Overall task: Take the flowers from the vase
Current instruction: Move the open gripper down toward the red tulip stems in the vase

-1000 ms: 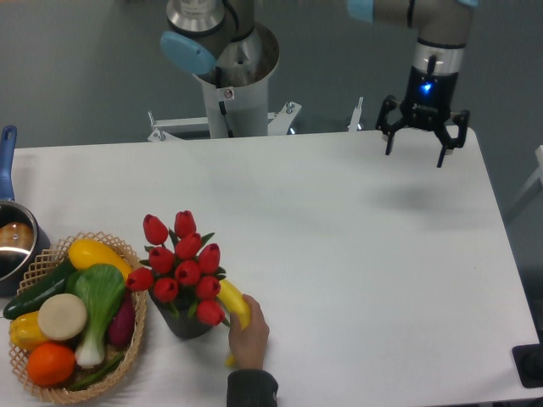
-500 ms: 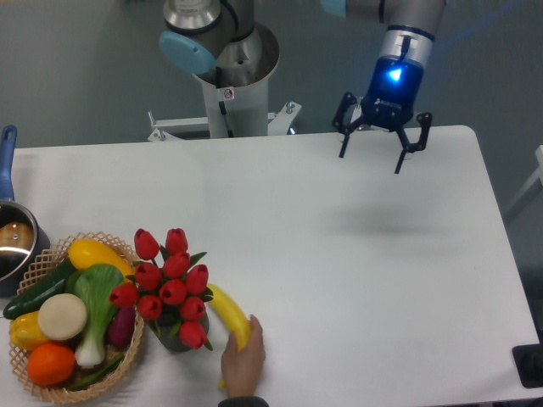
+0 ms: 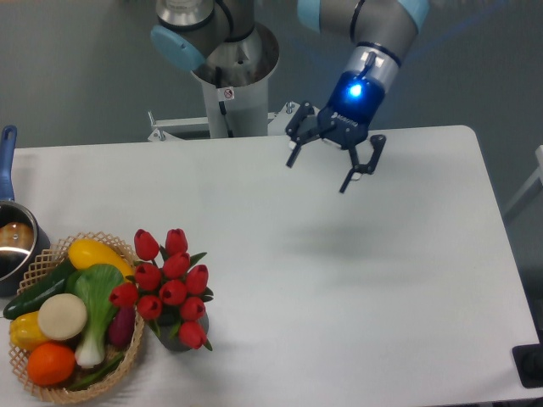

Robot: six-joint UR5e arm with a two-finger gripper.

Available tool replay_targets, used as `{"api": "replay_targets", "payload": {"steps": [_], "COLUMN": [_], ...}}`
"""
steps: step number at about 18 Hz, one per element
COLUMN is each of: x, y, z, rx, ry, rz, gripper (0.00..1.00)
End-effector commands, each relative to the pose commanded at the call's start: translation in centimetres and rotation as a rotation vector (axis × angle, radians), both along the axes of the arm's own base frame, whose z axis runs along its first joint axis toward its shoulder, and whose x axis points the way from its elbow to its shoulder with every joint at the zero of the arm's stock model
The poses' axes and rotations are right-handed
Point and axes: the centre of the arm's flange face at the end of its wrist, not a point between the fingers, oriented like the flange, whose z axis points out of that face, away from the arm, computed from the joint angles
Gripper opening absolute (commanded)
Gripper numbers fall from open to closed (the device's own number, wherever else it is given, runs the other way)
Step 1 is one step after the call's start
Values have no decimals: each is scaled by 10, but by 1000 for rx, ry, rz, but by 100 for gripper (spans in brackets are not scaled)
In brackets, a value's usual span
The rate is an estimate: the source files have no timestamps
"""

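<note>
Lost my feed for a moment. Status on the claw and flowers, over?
Claw open, empty, high over table's far side. Flowers upright in vase, beside wicker basket. Path to bouquet clear.

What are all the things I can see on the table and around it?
Red tulip flowers: about ten, red with green stems, standing in the vase.
Dark grey vase: one, front left, beside the basket.
Wicker basket: one, tan, front left corner, full of vegetables.
Green-and-white leafy vegetable: one, in the basket.
Orange round fruit: one, at the basket's front.
Blue-handled metal pot: one, left edge.
White table: one.
Gripper: one, black, open, hanging above the table's back middle.
</note>
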Motion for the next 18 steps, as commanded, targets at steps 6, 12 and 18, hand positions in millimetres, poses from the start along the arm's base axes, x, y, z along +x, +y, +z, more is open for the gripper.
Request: {"api": "replay_targets", "payload": {"steps": [6, 12, 18], "x": [12, 14, 16], "y": [77, 132, 177], "z": [-19, -27, -22], "rx": [-11, -7, -23], "ry": [-24, -12, -58], "rz": [-159, -254, -289], "gripper": [100, 100, 100]}}
